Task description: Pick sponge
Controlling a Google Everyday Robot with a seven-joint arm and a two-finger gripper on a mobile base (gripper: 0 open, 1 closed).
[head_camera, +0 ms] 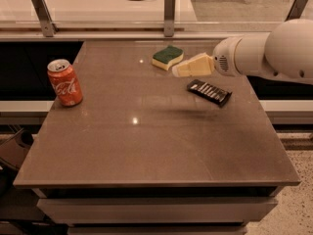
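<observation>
Judging from how things lie, the step in hand is the final approach to the sponge [167, 57], which is not yet grasped. It lies flat on the table [146, 146] with its dark green side up.

Well to the left of the sponge, and nearer the camera, stands the cola can [64, 82], upright and out of the way. Just to the right of the sponge is the gripper [182, 69], its pale yellow tip pointing at the sponge's near right corner. The tip does not yet touch the foam, but whether the gripper is open or closed cannot be told from this view. Farther right of the sponge and nearer the camera lies the black snack bar wrapper [209, 92], flat, below the white arm [264, 55] that reaches in from the right of the sponge.

To do this step well, the gripper should be open wider than the sponge as it descends. It should come down over the middle of the sponge, not at the corner, so the grip lands on the foam sides. The sponge is soft and light, so a glancing touch would likely push it away to the left. A straight-down move followed by a gentle, firm squeeze looks safest. The wrapper sits near the arm and could be brushed if the wrist drops low.

Counted from left to right: one cola can, one sponge, one gripper, one snack bar wrapper, and one arm.
</observation>
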